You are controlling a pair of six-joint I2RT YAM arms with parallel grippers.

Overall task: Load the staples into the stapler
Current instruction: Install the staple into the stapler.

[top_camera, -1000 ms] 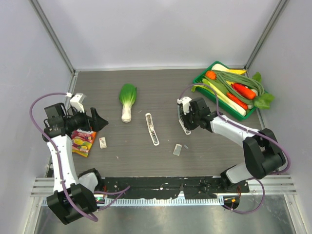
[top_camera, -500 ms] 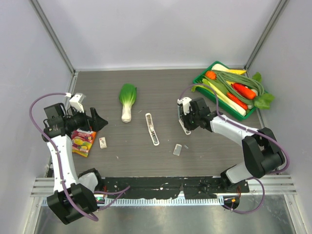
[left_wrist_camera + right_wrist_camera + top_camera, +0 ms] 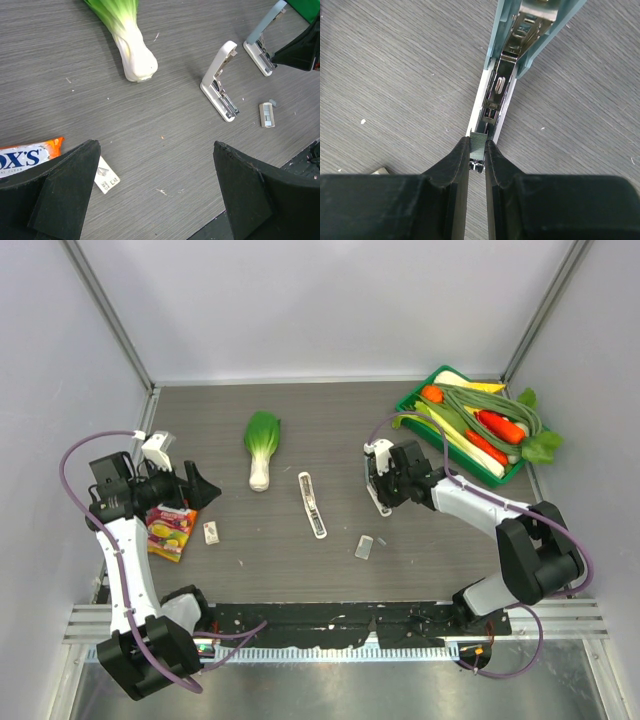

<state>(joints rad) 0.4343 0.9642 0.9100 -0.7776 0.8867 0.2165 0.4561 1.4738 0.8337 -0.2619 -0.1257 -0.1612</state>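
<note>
Hardly anything has shifted since the earlier frames; both arms sit as they did. Between the narrow jaws of the right gripper (image 3: 477,146) a small grey piece (image 3: 478,138) is pinched. It is probably a staple strip, though it is too small to be sure. Directly beneath the tips lies the near end of an open metal channel (image 3: 496,87), and ahead of them rises the lid of a blue-grey stapler (image 3: 540,15).

That is the worry. The white stapler (image 3: 312,505), the one I take the task to mean, lies open and untouched well to the left of these jaws, so the load may go into the wrong body. A piece gripped this finely could also tilt, catch the channel wall and spring out.

Far off, the left gripper (image 3: 155,170) hangs wide with nothing in it. The staple box (image 3: 106,177) lies on the table (image 3: 165,150) just beside one of its fingers.
</note>
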